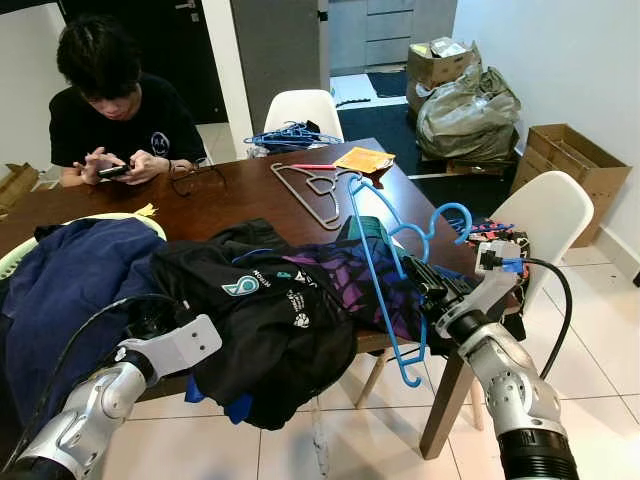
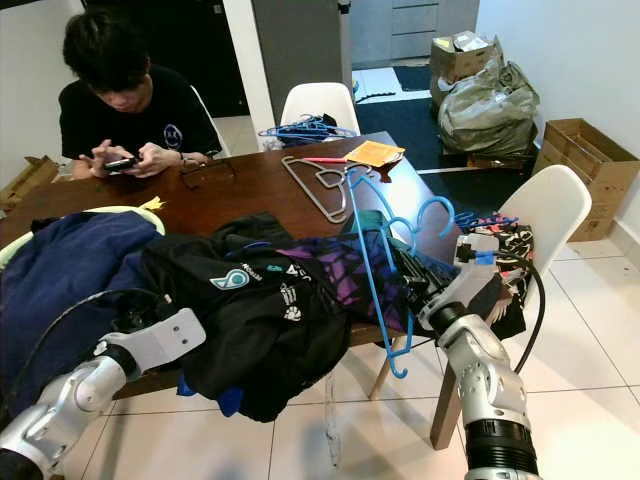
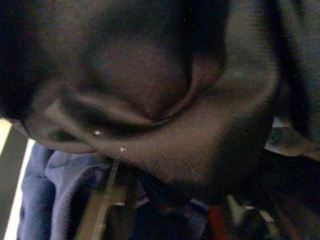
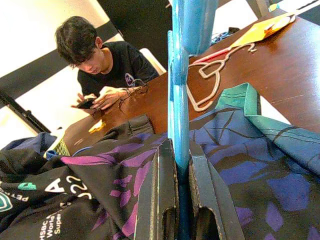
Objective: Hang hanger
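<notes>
Blue plastic hanger (image 1: 385,270), centre-right of frame, stands over the clothes pile (image 1: 290,300) on the tabletop (image 1: 230,200). Right end effector (image 4: 181,200) is clamped on its bar. Left end effector (image 1: 165,325) is buried in cloth; aperture unclear. Step: hanger held. Next: lift black shirt with left end effector.
</notes>
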Motion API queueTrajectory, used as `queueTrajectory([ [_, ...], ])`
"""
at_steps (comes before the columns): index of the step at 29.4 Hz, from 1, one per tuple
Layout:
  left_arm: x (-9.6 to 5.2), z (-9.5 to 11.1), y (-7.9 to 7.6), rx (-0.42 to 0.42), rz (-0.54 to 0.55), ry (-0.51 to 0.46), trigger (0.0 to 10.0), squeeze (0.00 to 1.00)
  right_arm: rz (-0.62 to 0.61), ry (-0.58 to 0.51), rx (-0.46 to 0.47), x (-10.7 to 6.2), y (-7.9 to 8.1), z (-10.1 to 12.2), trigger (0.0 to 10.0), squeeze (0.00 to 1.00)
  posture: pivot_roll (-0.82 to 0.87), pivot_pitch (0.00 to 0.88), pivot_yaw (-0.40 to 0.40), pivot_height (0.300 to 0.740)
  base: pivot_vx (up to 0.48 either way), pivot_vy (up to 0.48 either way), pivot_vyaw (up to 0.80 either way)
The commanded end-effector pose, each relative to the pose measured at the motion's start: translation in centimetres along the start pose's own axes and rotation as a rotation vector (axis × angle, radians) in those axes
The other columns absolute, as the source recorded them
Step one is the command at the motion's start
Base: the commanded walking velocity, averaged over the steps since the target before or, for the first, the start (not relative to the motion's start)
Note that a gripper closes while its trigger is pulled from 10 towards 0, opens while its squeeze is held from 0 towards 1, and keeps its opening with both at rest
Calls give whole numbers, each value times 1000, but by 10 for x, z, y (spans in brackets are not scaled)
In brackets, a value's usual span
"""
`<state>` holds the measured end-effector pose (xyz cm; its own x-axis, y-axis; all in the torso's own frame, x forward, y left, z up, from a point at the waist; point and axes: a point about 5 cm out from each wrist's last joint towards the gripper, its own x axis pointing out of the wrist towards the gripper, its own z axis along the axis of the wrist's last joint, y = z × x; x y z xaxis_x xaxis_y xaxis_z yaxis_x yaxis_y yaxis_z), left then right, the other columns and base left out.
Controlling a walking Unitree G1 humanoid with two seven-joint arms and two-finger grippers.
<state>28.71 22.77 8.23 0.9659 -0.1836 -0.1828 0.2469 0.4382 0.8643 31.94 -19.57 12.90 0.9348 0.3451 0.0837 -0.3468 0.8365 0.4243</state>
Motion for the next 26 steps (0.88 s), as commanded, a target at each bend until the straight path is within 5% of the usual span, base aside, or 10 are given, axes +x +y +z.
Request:
queueTrajectory([
  [1, -2, -8, 9, 38, 23, 16, 0, 0, 11, 1, 9, 2, 4, 0, 10000, 0, -55, 0, 77, 731, 0, 0, 0],
  [7, -1, -5, 18, 56, 53, -2, 0, 0, 10, -2, 11, 3, 4, 0, 10000, 0, -51, 0, 78, 731, 0, 0, 0],
  [14, -2, 3, 53, 83, 133, -37, 0, 0, 8, -7, 16, 5, 3, 0, 10000, 0, -46, 0, 80, 731, 0, 0, 0],
  [17, -1, 36, 106, -117, 232, -175, 0, 0, 5, -10, 20, 5, 2, 0, 10000, 0, -31, 0, 78, 731, 0, 0, 0],
  [26, -12, 107, 172, -389, 270, -515, 0, 0, 2, -16, 29, 7, 1, -1, 10000, 0, -21, 0, 80, 731, 0, 0, 0],
])
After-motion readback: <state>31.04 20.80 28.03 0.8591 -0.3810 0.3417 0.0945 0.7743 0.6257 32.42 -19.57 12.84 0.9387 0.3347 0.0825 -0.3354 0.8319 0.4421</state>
